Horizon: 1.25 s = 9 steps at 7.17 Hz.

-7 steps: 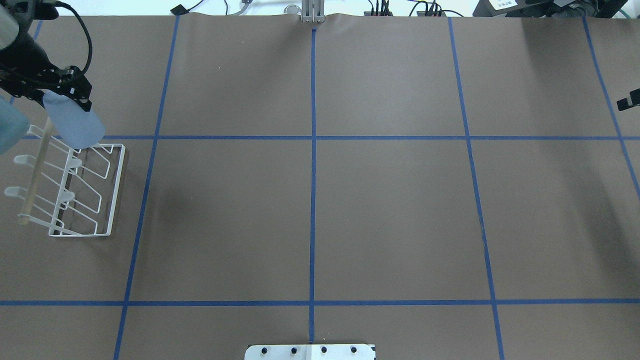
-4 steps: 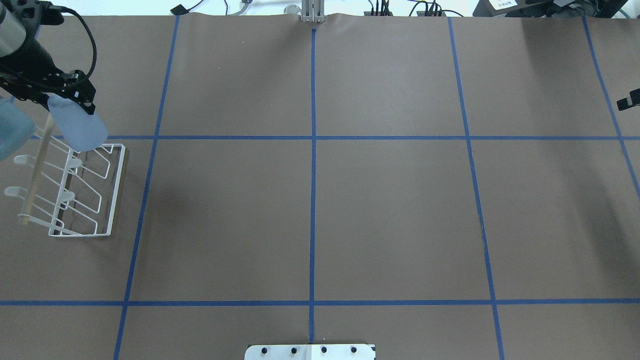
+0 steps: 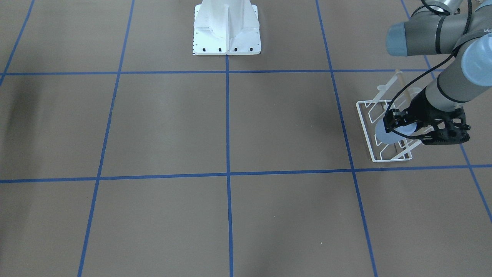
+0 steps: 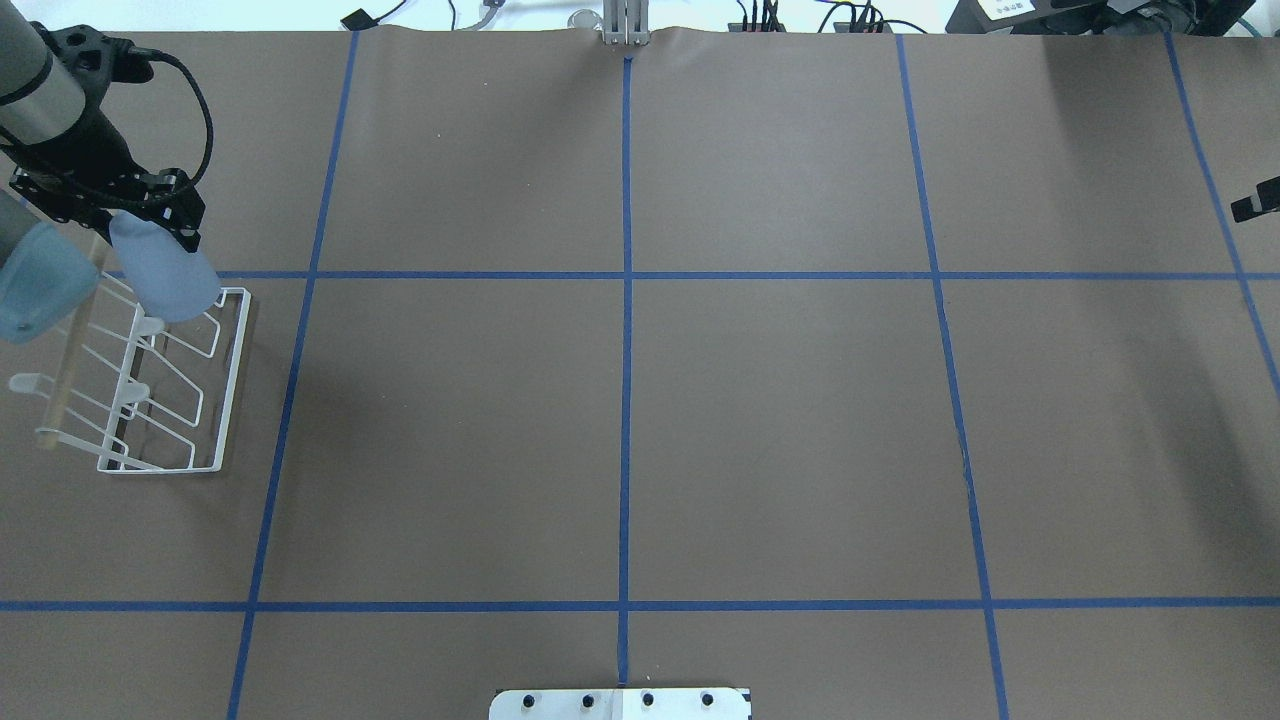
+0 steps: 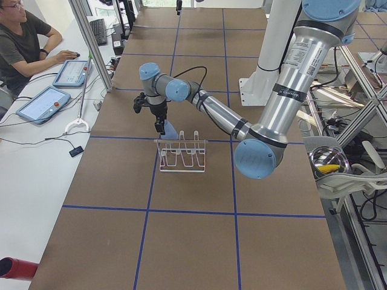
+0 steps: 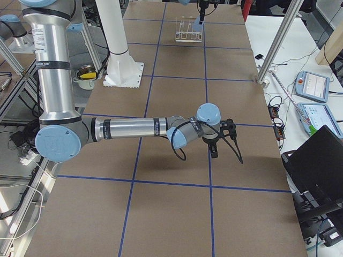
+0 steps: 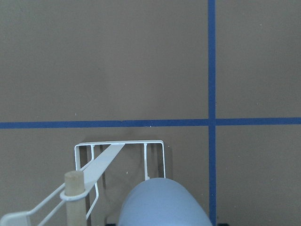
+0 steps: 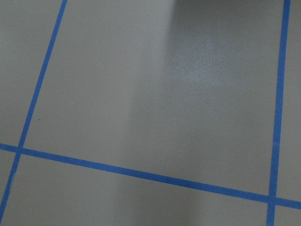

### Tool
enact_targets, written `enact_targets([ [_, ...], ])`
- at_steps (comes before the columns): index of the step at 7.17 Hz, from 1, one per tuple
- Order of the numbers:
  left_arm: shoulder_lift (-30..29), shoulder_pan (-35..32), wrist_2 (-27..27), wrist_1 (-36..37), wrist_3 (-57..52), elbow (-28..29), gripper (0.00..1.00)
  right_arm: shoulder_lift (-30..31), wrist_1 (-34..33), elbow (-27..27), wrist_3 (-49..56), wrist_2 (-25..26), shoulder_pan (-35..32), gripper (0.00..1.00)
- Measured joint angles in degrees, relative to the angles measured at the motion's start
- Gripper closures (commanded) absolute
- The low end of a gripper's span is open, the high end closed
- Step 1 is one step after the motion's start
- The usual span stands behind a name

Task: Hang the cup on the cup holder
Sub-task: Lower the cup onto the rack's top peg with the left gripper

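Note:
The cup holder (image 4: 225,380) is a white wire rack with a pale wooden bar (image 4: 60,390), standing at the table's left side. My left gripper (image 4: 150,225) is shut on the light blue cup (image 4: 165,280) and holds it tilted over the rack's far end, just above a prong. The front view shows the cup (image 3: 386,134), the gripper (image 3: 407,125) and the rack (image 3: 363,119). The left wrist view shows the cup (image 7: 162,205) over the rack (image 7: 120,145). My right gripper (image 6: 214,151) hovers over bare table at the right; it is open.
Brown paper with blue tape lines (image 4: 626,275) covers the table. The robot's white base (image 3: 226,34) stands at the near middle edge. An operator (image 5: 21,42) sits beyond the far edge with tablets.
My left gripper has carried the cup a little toward the robot and to the right, lower over the rack's far end. The right arm has not moved.

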<state>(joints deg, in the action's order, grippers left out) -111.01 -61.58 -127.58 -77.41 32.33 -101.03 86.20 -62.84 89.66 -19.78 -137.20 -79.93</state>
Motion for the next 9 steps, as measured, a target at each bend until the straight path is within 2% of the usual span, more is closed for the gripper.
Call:
enact_targets([
  [1,0.12,0.09,0.02,-0.55,-0.08,0.43,0.45,-0.03,0.0,0.04,-0.01,0.0,0.02,0.0],
  [2,0.15,0.12,-0.05,-0.92,-0.22,0.71,0.09,-0.05,0.0,0.07,-0.04,0.0,0.03,0.0],
  [3,0.17,0.14,-0.17,-1.16,-0.34,0.75,0.02,-0.06,0.0,0.06,-0.02,0.0,0.03,0.0],
  [6,0.36,0.11,-0.44,-2.74,-0.35,0.37,0.02,-0.06,0.0,0.07,-0.06,0.16,0.09,0.0],
  [9,2.58,-2.54,-0.54,-2.2,-3.61,-5.43,0.02,-0.02,-2.65,2.23,-0.2,1.12,0.54,0.0],
])
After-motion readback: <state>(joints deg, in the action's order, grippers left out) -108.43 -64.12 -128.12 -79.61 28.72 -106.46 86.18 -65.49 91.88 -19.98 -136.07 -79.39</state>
